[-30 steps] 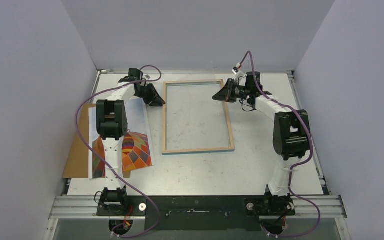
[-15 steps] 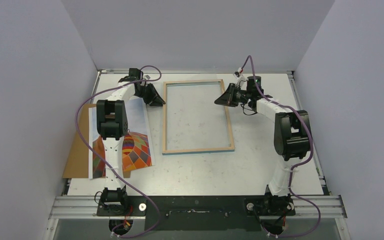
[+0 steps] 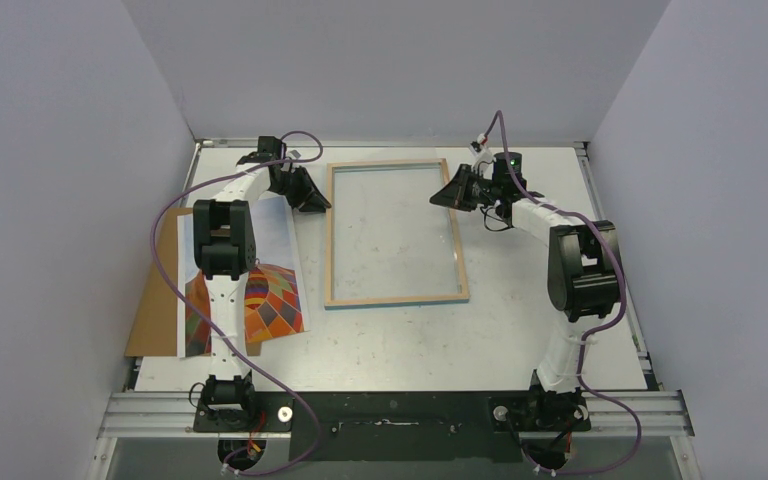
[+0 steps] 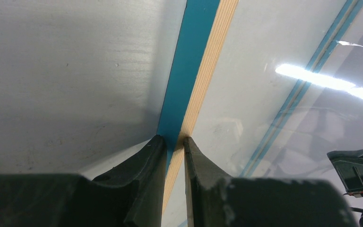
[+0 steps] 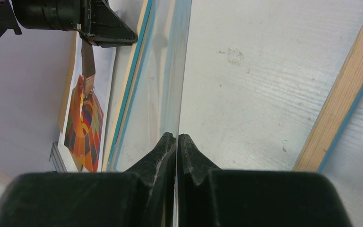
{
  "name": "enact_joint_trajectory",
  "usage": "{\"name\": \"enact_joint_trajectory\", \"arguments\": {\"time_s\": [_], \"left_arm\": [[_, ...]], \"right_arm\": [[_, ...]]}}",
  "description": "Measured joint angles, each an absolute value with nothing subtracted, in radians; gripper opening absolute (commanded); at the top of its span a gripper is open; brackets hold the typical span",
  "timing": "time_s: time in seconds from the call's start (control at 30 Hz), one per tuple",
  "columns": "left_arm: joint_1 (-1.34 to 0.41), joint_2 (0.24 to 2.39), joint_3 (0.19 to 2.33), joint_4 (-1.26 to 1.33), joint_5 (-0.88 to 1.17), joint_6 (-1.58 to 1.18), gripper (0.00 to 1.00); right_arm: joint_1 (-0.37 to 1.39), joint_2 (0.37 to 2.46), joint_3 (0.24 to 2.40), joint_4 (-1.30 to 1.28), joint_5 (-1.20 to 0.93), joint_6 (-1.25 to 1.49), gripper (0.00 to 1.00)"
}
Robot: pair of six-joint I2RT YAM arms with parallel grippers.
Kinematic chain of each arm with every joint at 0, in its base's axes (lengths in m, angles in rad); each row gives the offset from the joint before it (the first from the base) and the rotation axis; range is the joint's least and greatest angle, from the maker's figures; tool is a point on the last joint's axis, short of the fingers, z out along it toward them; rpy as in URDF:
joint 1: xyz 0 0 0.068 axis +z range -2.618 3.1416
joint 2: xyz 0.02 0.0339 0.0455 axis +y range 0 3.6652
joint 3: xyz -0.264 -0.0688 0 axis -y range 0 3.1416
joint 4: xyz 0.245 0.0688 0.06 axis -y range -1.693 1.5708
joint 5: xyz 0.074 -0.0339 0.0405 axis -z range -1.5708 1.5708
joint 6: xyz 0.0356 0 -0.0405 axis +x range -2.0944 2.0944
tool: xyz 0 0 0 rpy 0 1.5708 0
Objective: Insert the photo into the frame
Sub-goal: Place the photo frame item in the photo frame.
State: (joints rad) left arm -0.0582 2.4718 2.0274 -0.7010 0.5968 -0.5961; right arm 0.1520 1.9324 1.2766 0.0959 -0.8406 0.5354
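While L gripper [image 4: 172, 138] clamps frame [image 4: 189, 71], R gripper [image 5: 176, 137] pinches pane [image 5: 168, 71]

One each: photo [image 3: 278, 300], frame [image 3: 396, 298], pane [image 5: 146, 94], board [image 3: 150, 320]; two claws [image 4: 175, 140] [image 5: 176, 137]

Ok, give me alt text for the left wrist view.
The left gripper pinches the frame by its side rail, blue face beside a wood-coloured edge, with the grey table to the left. Right of the rail, a clear pane reflects a bright light.
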Motion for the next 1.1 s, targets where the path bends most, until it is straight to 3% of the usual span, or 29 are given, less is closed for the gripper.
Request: {"name": "enact_joint_trajectory", "arguments": {"time_s": [0.53, 1.1], "left_arm": [[-0.058, 2.483, 2.043, -0.705, 0.607, -0.596, 0.17], [-0.058, 2.485, 2.047, -0.708, 0.608, -0.596, 0.17]], "right_arm": [[0.165, 1.953, 1.339, 0.054, -0.851, 0.509, 0.0], [0.157, 2.048, 1.471, -0.196, -0.86, 0.422, 0.0]]}}
